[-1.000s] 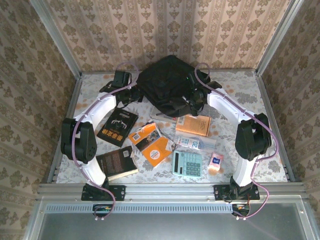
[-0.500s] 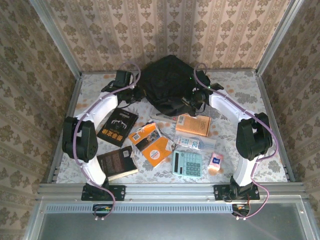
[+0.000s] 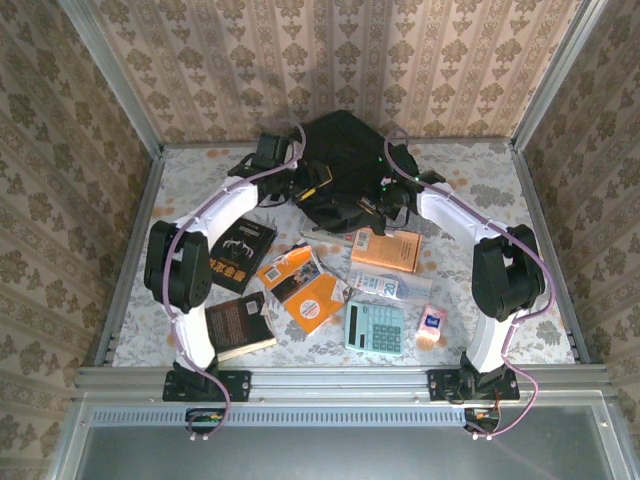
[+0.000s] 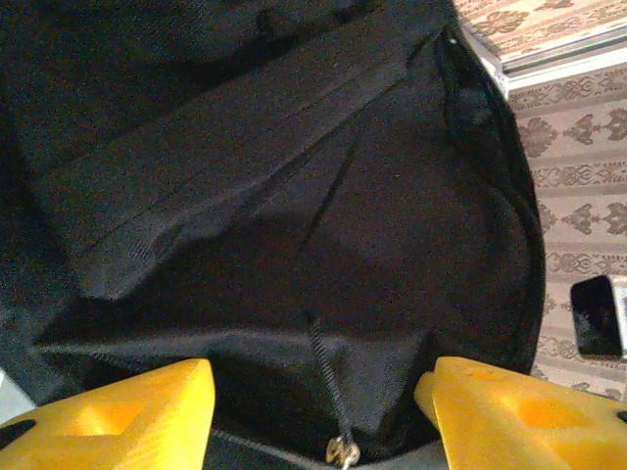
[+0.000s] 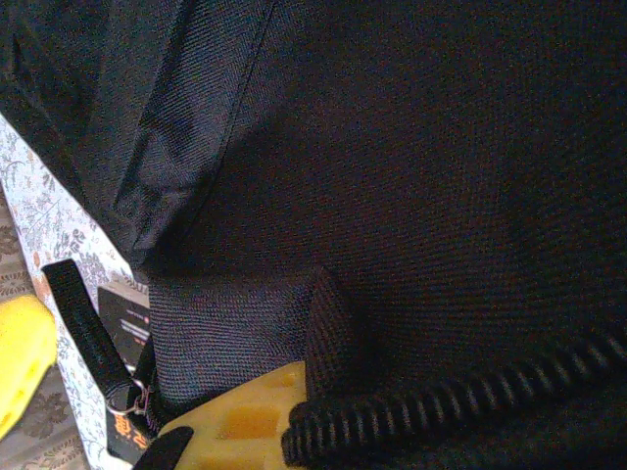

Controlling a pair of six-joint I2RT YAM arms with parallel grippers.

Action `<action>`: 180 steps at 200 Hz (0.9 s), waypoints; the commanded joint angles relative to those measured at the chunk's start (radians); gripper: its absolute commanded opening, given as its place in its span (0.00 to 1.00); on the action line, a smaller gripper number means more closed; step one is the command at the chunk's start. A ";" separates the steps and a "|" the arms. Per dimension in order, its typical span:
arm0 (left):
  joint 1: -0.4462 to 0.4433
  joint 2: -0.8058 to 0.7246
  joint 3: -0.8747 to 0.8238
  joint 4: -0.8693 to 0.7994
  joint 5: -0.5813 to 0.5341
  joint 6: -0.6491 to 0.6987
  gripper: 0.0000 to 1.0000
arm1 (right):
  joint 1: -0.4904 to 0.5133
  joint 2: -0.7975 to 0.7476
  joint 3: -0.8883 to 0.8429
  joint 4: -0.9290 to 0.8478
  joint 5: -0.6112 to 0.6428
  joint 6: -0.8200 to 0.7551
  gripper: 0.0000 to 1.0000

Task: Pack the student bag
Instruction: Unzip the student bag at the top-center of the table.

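Observation:
The student bag (image 3: 340,150), a big soft black backpack, lies at the back centre of the table. My left gripper (image 3: 318,180) is at its left front. In the left wrist view the gripper (image 4: 318,421) is open, its yellow fingers (image 4: 118,411) wide apart on either side of dark bag fabric and a small metal zipper pull (image 4: 339,451). My right gripper (image 3: 383,203) is pressed into the bag's right front. In the right wrist view the gripper (image 5: 313,431) is shut on a fold of bag fabric. One yellow finger (image 5: 245,421) shows, and the zipper coil (image 5: 460,401) hides the other.
In front of the bag lie a black book (image 3: 235,253), a dark book (image 3: 233,325), two orange booklets (image 3: 303,285), an orange book (image 3: 386,250), a white-blue packet (image 3: 385,286), a teal calculator (image 3: 376,327) and a small pink pack (image 3: 432,322). Patterned walls enclose three sides.
My left arm has swung right, from the bag's left side onto its left front. The right gripper has shifted slightly left, staying on the bag's edge.

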State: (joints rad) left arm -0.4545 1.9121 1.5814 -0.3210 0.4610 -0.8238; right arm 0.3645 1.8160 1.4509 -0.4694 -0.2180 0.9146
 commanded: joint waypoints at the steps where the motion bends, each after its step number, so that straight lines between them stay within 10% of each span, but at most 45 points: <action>1: 0.004 0.052 0.055 -0.037 0.007 -0.008 0.59 | 0.007 -0.049 0.004 0.062 -0.024 -0.028 0.00; 97: -0.064 0.088 0.070 -0.033 0.022 -0.040 0.50 | 0.007 -0.034 0.006 0.071 -0.028 -0.022 0.00; 148: -0.059 0.095 0.096 -0.097 -0.047 0.032 0.00 | 0.007 -0.050 0.001 0.053 -0.011 -0.047 0.00; 180: -0.037 0.057 0.078 -0.150 -0.142 0.113 0.00 | 0.007 -0.062 -0.002 0.037 0.004 -0.073 0.00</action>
State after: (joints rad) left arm -0.5156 2.0018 1.6436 -0.4030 0.4160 -0.7956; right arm 0.3656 1.8130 1.4506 -0.4667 -0.2176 0.8879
